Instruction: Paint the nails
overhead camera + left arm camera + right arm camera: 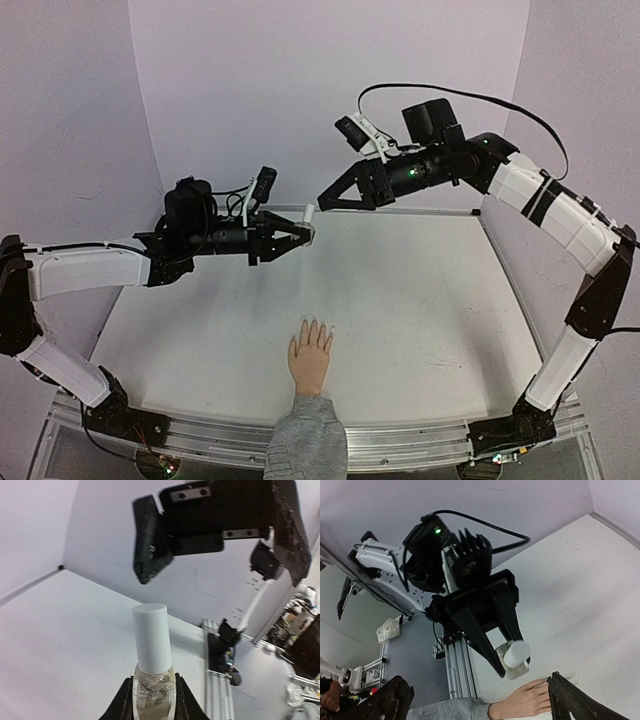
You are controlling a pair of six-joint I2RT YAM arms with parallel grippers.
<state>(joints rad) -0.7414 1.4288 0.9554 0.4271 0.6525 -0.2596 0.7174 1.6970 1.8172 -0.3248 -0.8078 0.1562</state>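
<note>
A flesh-coloured hand (310, 356) with a grey sleeve cuff (305, 438) lies palm down at the table's front centre. Its tiny pale nails (313, 325) point towards the table's back. My left gripper (305, 233) is shut on a small clear bottle (309, 214) with a white cap, held in the air above the table's back. The left wrist view shows the bottle (151, 650) upright between my left gripper's (154, 700) jaws. My right gripper (328, 200) is wide open and empty just beyond the cap. From the right wrist view the bottle (516, 657) and the hand (530, 703) lie past my right gripper (480, 687).
The white table (420, 300) has an aluminium rail along its front edge (410, 445) and purple walls behind and at both sides. A black cable (470, 95) loops over the right arm.
</note>
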